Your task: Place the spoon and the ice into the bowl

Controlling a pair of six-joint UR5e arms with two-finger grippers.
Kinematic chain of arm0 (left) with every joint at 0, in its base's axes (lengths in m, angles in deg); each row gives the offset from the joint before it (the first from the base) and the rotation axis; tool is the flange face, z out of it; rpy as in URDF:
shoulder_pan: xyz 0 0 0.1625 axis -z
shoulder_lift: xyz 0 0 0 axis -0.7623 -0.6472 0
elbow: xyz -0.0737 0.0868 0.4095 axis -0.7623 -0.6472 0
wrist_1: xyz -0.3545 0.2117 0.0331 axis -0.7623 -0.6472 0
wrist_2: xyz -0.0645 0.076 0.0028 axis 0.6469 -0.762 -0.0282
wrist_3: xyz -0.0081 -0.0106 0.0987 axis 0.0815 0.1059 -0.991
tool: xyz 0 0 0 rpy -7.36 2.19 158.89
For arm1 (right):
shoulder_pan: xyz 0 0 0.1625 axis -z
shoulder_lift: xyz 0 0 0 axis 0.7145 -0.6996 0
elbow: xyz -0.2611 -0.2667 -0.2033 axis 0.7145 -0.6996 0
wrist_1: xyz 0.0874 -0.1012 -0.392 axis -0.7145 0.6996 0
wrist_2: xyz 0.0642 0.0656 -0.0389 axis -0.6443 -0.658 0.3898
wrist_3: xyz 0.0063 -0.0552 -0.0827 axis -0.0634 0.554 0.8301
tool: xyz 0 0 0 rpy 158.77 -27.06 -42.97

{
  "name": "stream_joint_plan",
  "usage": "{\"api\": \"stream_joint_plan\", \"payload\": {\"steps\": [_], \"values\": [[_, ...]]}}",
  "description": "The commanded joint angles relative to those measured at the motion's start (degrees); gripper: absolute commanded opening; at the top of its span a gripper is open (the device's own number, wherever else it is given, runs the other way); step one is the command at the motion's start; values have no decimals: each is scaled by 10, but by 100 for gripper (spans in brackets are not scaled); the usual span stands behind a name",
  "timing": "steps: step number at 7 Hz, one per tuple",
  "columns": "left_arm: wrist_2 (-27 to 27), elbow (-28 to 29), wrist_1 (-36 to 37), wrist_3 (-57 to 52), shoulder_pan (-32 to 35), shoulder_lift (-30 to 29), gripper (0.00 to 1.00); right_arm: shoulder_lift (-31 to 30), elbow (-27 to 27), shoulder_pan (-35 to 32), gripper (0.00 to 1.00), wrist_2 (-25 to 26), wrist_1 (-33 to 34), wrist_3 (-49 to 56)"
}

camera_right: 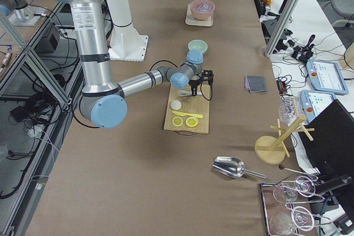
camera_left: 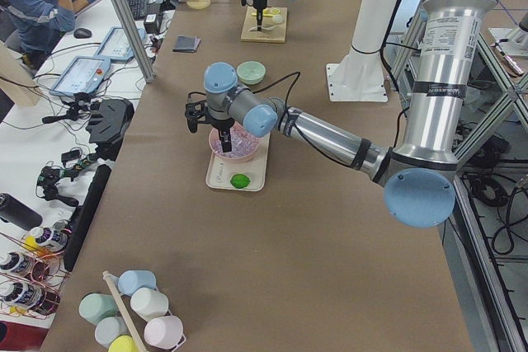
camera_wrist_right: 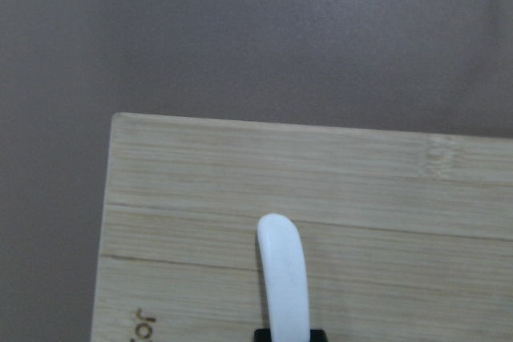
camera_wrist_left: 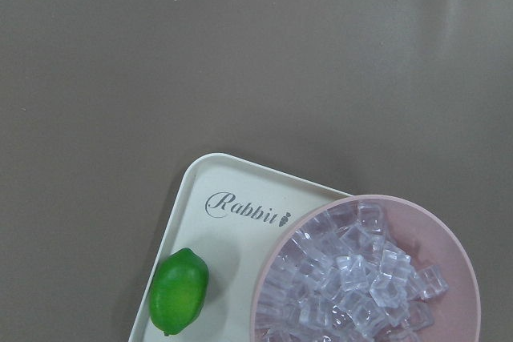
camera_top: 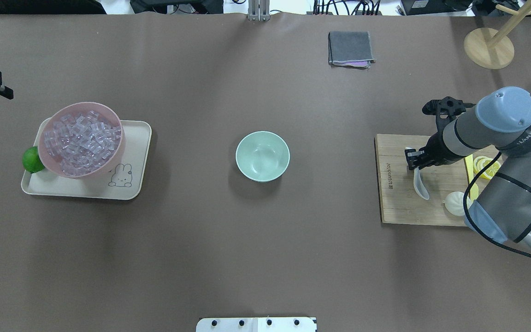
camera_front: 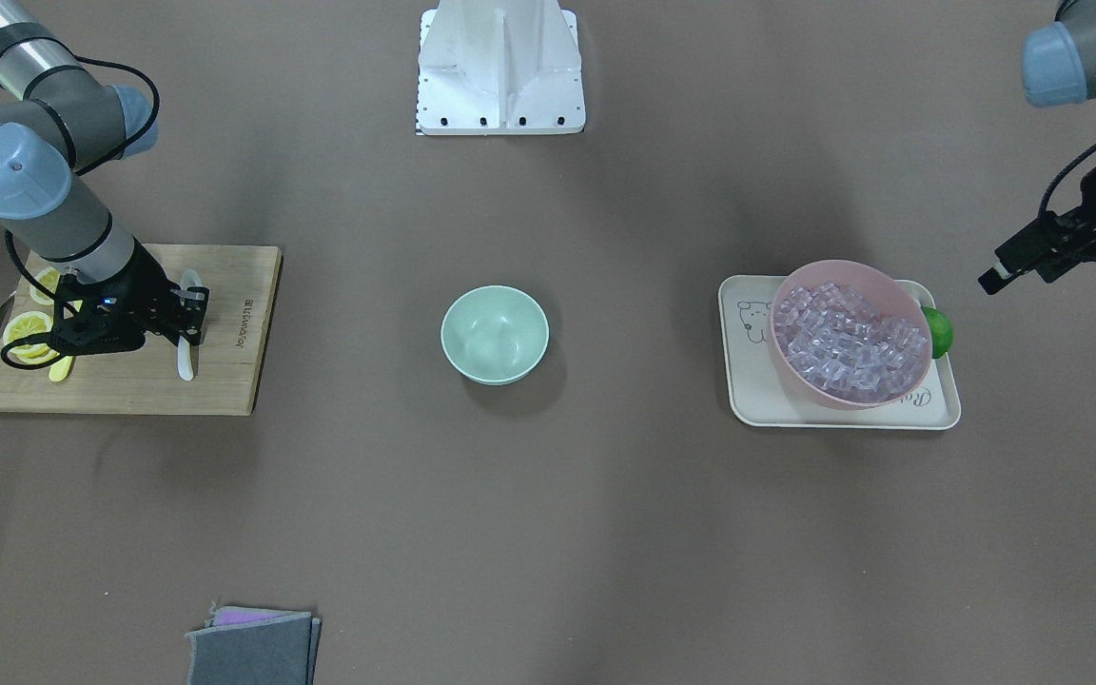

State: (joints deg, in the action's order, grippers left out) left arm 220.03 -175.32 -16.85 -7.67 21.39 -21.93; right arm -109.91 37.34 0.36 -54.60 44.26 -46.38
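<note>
Where the table is read from the overhead view's left edge, the left gripper (camera_top: 3, 91) is seen apart from the tray (camera_top: 132, 143); its opening cannot be told. The ice (camera_top: 81, 138) is heaped in a pink bowl (camera_top: 85, 174) on that tray, with a lime (camera_top: 32, 159) just beside it. The bowl (camera_top: 262, 156) is set alone at the centre. On the cutting board (camera_top: 399, 205) the spoon (camera_top: 421, 186) is laid flat, its handle clasped by the narrowed right gripper (camera_top: 415, 159).

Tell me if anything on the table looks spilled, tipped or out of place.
Nothing stands out. The ice is all inside the pink bowl on its tray, the green bowl stands upright and empty, and the spoon lies on the cutting board.
</note>
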Motion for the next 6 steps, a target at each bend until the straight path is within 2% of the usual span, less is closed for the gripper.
{"api": "stream_joint_plan", "payload": {"steps": [1, 2, 4, 5, 6], "values": [[-42, 1, 0, 38, -33, -12, 97, 12, 7, -1, 0, -6, 8, -12], [-59, 2, 1, 60, -56, -18, 97, 24, 11, 0, 0, -6, 10, -32], [-89, 7, 23, 103, -90, -46, 89, 117, 26, -1, 0, -14, 112, -81], [-90, 8, 38, 118, -94, -63, 85, 153, 33, 3, 0, -13, 146, -113], [-91, 15, 38, 118, -104, -64, 85, 182, 29, 15, 0, -11, 151, -145]]}}
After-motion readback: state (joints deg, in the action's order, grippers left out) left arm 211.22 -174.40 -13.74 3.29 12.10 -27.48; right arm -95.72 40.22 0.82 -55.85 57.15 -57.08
